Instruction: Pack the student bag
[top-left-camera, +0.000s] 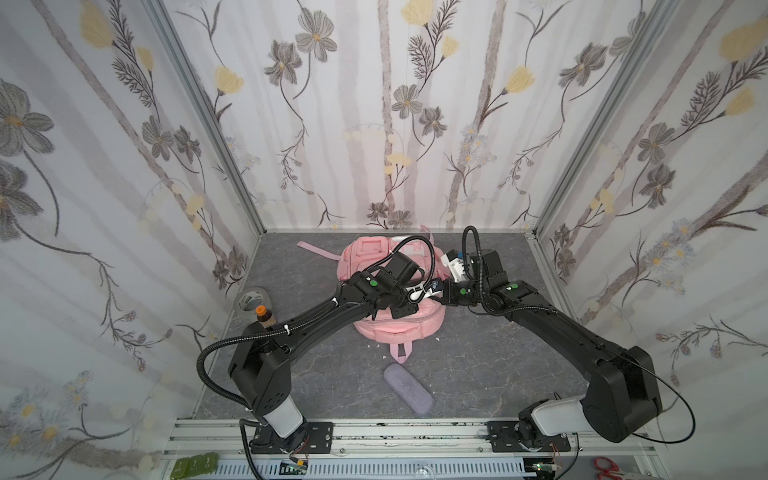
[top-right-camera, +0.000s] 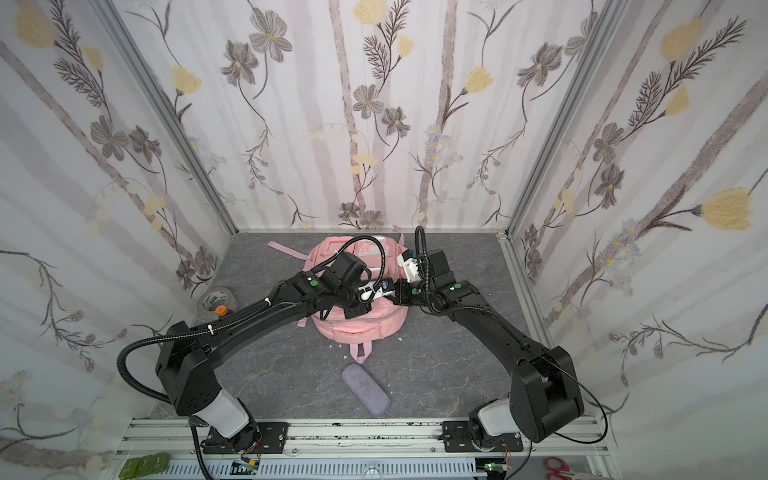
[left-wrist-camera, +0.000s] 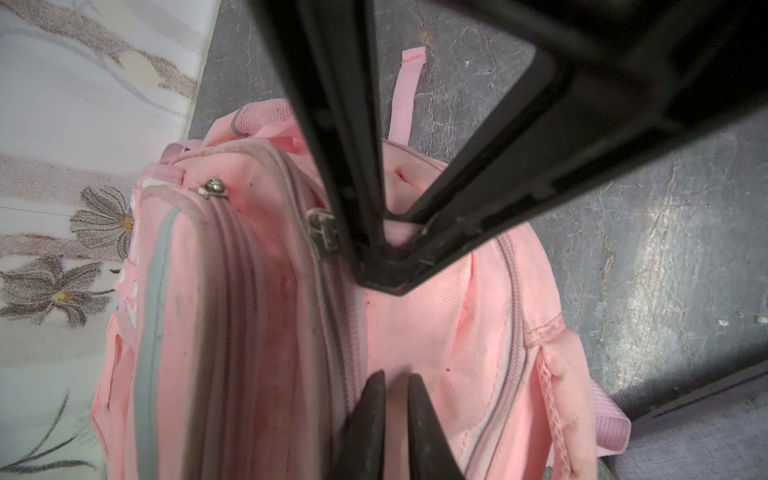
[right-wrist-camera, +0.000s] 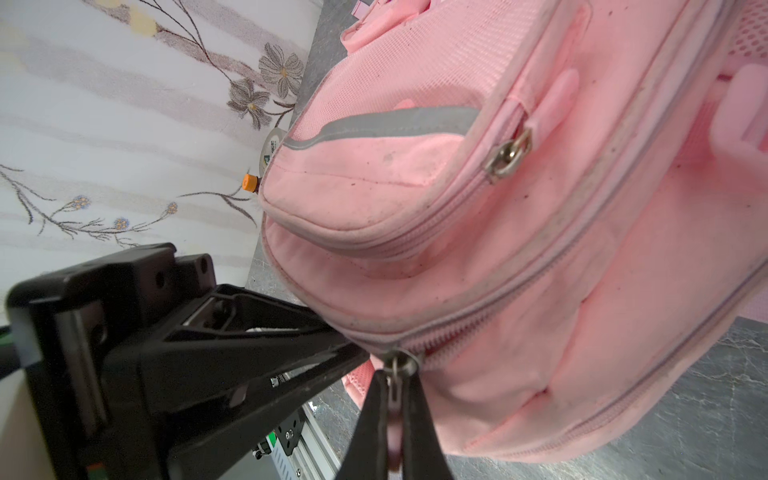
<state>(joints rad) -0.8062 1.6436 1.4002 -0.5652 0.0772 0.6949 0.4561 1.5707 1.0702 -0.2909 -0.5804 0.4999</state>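
Observation:
The pink student bag (top-left-camera: 399, 330) (top-right-camera: 360, 330) lies in the middle of the grey floor, and both arms meet over it. My right gripper (right-wrist-camera: 394, 376) is shut on the metal zip pull (right-wrist-camera: 397, 362) of the bag's (right-wrist-camera: 498, 249) long zip. The same gripper (left-wrist-camera: 388, 253) shows in the left wrist view, its fingers meeting at the bag's edge. My left gripper (left-wrist-camera: 395, 377) is slightly open over the bag's (left-wrist-camera: 436, 332) pink fabric right beside that zip. In both top views the left gripper (top-left-camera: 424, 292) (top-right-camera: 376, 293) and the right gripper (top-left-camera: 440, 293) (top-right-camera: 392, 293) almost touch.
A lilac oblong case (top-left-camera: 409, 388) (top-right-camera: 365, 388) lies in front of the bag. A tape roll (top-left-camera: 251, 300) and an orange-capped bottle (top-left-camera: 262, 313) stand by the left wall. Flowered walls close in three sides. Red scissors (top-left-camera: 606, 465) lie beyond the front rail.

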